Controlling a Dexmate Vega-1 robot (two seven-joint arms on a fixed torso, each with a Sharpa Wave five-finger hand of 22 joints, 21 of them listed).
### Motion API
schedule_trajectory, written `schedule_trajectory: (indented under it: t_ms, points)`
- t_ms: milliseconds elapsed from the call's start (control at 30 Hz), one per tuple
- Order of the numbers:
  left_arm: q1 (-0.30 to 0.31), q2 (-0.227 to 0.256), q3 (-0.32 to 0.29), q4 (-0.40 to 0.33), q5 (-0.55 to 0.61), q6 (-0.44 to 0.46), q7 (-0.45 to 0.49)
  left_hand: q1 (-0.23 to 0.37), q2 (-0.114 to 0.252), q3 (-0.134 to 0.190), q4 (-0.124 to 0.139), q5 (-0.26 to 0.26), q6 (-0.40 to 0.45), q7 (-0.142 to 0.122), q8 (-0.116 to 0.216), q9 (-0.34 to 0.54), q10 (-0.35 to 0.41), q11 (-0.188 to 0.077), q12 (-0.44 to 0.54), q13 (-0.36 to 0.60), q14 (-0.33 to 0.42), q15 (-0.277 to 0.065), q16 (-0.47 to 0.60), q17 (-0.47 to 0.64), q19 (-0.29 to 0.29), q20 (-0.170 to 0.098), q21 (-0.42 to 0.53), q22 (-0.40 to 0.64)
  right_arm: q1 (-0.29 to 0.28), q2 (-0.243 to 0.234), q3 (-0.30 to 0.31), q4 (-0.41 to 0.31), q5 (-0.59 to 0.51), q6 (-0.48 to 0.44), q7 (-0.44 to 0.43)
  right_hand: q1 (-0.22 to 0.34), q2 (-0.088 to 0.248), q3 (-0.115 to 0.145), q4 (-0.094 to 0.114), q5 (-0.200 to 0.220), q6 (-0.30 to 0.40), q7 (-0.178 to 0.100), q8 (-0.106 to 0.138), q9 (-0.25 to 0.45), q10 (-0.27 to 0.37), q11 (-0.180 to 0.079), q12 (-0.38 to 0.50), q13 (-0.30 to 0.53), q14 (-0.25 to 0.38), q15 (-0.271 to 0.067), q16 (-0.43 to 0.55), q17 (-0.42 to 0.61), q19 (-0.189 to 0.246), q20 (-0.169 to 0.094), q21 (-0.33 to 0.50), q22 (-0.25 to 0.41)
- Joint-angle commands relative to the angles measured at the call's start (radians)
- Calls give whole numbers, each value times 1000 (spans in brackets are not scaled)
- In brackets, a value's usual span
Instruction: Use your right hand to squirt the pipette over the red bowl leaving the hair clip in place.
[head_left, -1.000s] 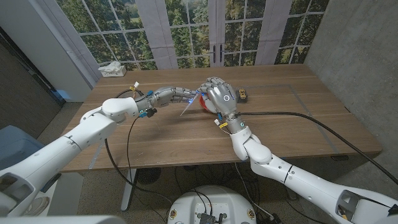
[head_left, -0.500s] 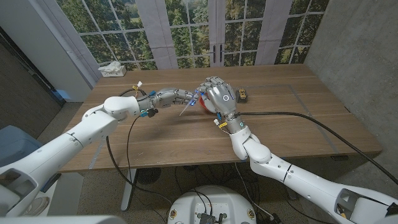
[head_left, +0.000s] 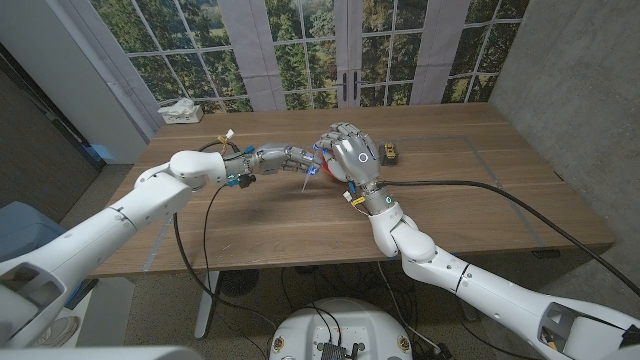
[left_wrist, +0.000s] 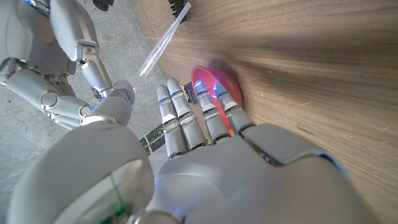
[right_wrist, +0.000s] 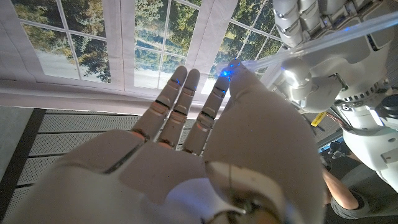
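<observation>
Head view: wooden table (head_left: 440, 180), windows w/ trees behind. Right hand pinches clear pipette (head_left: 308, 176), tip slanting down toward table, just beside red bowl (head_left: 330, 171). Right hand (head_left: 352, 155), fingers curled, over bowl; can't tell if left hand grips pipette too.

Left wrist view: pipette (left_wrist: 158, 46) a thin clear tube running away from the fingers; bowl (left_wrist: 217, 87) past fingertips.

Right wrist view: right hand (right_wrist: 186, 143) w/ fingers curled, pipette (right_wrist: 336, 40) beside its thumb.

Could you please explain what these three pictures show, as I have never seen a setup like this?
This is a two-armed robot at a wooden table. The wide picture comes from a camera on its head. The other two come from cameras on its wrists, each looking along the palm side of that arm's own hand. The left hand and right hand meet over a red bowl. A clear pipette sits between their fingertips, and the right hand grips it. A small dark and yellow thing, probably the hair clip, lies beside the bowl.
</observation>
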Motion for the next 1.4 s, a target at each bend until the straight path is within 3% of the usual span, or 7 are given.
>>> schedule_trajectory:
  t_ms: [33, 333, 533, 833, 933, 1100, 1400]
  points:
    - [-27, -33, 4, 70, -65, -36, -108, 34, 44, 16, -5, 4, -4, 7, -11, 6, 1, 3, -11, 3, 7, -78, 0, 2, 6, 9, 5, 3, -1, -3, 1, -1, 0, 5, -7, 5, 1, -6, -1, 2, 2, -4, 6, 1, 10, -4, 0, 3, 10, -184, -3, 6, -2, -50, 6, 4]
    - [-20, -31, -5, 62, -68, -41, -96, 96, 117, 22, -10, -2, 70, 13, 0, 10, 99, 0, 9, 7, 34, -101, 6, 1, 20, 5, 11, 5, -3, -4, 2, -3, -1, 3, -6, 5, 0, -6, -1, 2, 1, -5, 6, 1, 10, -4, -2, 3, 10, -184, -5, 6, -2, -48, 7, 4]
    - [-15, -30, -10, 56, -69, -39, -84, 123, 127, 8, -10, -5, 162, 14, 17, 14, 193, -6, 28, 10, 66, -115, 12, -3, 37, -6, 19, 6, -6, -5, 3, -5, 1, 3, -6, 5, 0, -7, 0, 2, 1, -5, 6, 1, 11, -4, -3, 3, 10, -184, -7, 6, -4, -48, 7, 4]
    - [-9, -30, -17, 50, -72, -28, -55, 135, 135, 9, -11, -2, 178, 27, 16, 15, 201, -1, 25, 10, 85, -117, 16, -3, 48, -7, 24, 6, -12, -4, 8, -8, 5, -5, -4, 4, 0, -8, -1, 2, -13, -5, 0, 1, 2, -4, -13, 1, 11, -184, -11, 8, -7, -46, 9, 4]
    - [-6, -30, -19, 46, -70, -25, -44, 140, 134, 9, -13, -1, 181, 31, 14, 15, 205, 6, 24, 10, 89, -115, 16, -4, 51, -6, 26, 6, -20, 2, 11, -14, 2, -31, 9, 8, -2, -10, -2, 1, -70, -6, -24, 1, -49, -5, -52, -7, 8, -184, -27, 12, -10, -42, 17, 4]
    - [-5, -26, -19, 39, -62, -19, -30, 143, 133, 8, -12, -1, 176, 27, 8, 14, 200, 6, 19, 10, 94, -111, 16, -5, 53, -6, 27, 7, -36, 7, 25, -31, 38, -34, 21, -25, -9, -19, 9, -1, -251, -11, -110, -3, -188, -6, -137, -20, 1, -177, -66, 13, -19, -31, 29, 3]
    - [-10, -28, -15, 40, -53, -12, -19, 141, 133, 7, -7, 0, 182, 23, 7, 15, 196, 5, 14, 11, 93, -112, 10, -7, 53, -7, 27, 7, -73, 7, 68, -91, 145, -9, 74, -148, 2, -32, 51, -4, -361, -8, -149, -3, -264, -6, -173, -15, -9, -163, -110, -1, -29, -8, 33, 1]
